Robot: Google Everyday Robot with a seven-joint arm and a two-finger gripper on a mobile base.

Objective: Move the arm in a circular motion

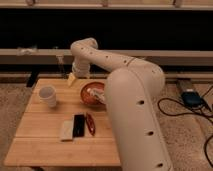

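item: the arm [131, 95], rising from your right foreground and bending left over the table [35, 145]. gripper [73, 80]: above the far edge, bowl [86, 95] just right, cup [48, 95] lower left. grip state: open.

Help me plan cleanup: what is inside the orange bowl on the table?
The orange bowl holds something pale that I cannot identify. The arm covers its right side, so anything there is hidden. The pincer hangs left of the bowl, above the table.
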